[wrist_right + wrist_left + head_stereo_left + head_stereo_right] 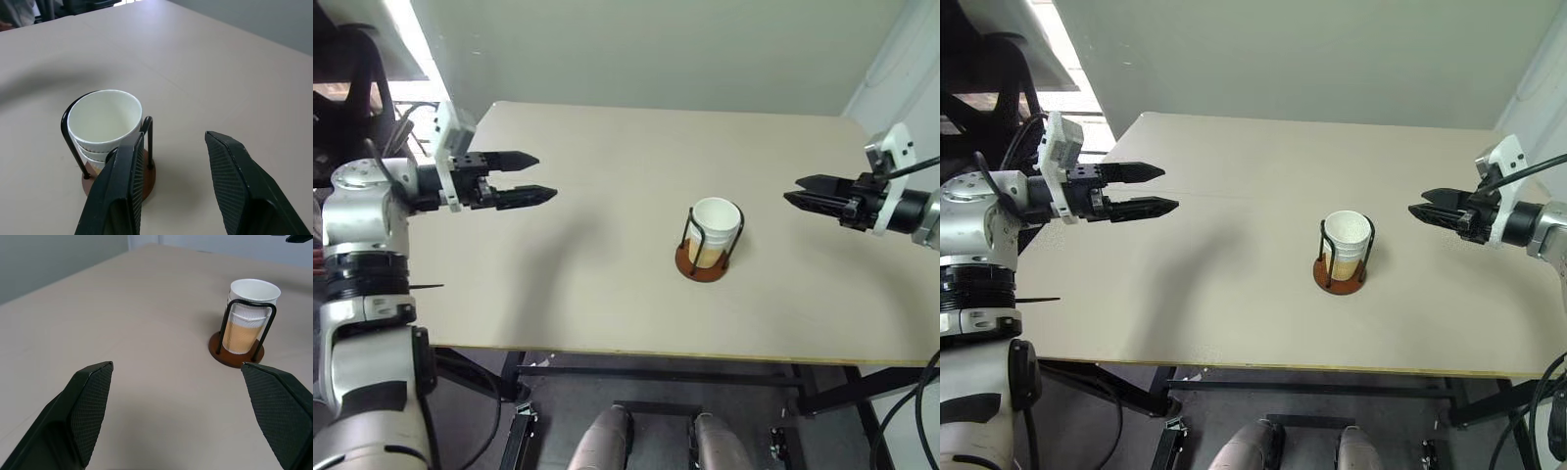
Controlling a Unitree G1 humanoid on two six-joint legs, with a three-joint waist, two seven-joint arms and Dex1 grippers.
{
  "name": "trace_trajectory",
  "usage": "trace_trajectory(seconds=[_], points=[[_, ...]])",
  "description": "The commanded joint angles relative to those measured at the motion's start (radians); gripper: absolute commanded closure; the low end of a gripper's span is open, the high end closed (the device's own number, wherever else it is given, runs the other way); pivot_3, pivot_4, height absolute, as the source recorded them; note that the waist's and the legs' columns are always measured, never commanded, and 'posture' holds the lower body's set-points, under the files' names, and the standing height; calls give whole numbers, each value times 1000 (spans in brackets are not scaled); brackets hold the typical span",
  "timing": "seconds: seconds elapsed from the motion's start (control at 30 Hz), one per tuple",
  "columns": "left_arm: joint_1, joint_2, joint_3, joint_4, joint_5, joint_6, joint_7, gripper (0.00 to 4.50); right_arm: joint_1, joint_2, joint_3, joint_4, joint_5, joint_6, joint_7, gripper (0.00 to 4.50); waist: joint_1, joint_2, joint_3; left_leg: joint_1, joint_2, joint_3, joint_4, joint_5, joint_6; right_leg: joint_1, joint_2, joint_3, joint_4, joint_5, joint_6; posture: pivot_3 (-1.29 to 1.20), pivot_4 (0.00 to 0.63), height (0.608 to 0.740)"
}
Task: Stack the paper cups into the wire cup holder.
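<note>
The paper cups point(716, 220) sit nested in one stack, white rims up, inside the wire cup holder point(702, 266), which stands upright on its reddish-brown base right of the table's middle. Its black wire loops rise around the stack point(249, 308). My left gripper point(546, 176) hovers above the table's left side, well away from the holder, pointing toward it, open and empty. On the far right my right gripper point(791, 190) points back at the holder from a short distance, open with nothing between its fingers point(122, 186). The stack point(105, 115) stands beyond those fingers.
The beige table point(607, 294) has its front edge near me and its far edge against a pale wall. Dark equipment and cables point(362, 88) stand past the table's left corner.
</note>
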State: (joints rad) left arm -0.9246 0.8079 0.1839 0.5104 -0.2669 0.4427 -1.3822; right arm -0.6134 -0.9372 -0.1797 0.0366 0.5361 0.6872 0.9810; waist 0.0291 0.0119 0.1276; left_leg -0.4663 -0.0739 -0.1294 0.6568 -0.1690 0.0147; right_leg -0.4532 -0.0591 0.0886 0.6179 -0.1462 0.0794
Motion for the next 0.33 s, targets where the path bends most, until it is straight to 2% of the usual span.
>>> trace_trajectory(seconds=[0.03, 0.2, 0.33], points=[[-13, 6, 28, -9, -45, -19, 27, 11, 19, 16, -30, -32, -16, -58, -19, 2562, -2, -1, -1, 1, 1, 0, -4, 2, -1, -1, 0, 0, -1, 1, -1, 0, 150, 740], [-11, -55, 17, 0, -57, -62, 103, 11, 33, 57, -28, -11, -42, -94, -52, 2562, -7, -1, -1, 10, 4, 0, -25, 12, -8, -2, 0, -1, -2, -1, 2, 0, 150, 740], [-15, -89, 20, 18, -62, -120, 142, 11, 39, 75, -40, -4, -53, -109, -77, 2562, -7, -1, -1, 10, 8, 0, -27, 13, -9, -2, 2, -3, -1, 0, 4, 0, 150, 740]])
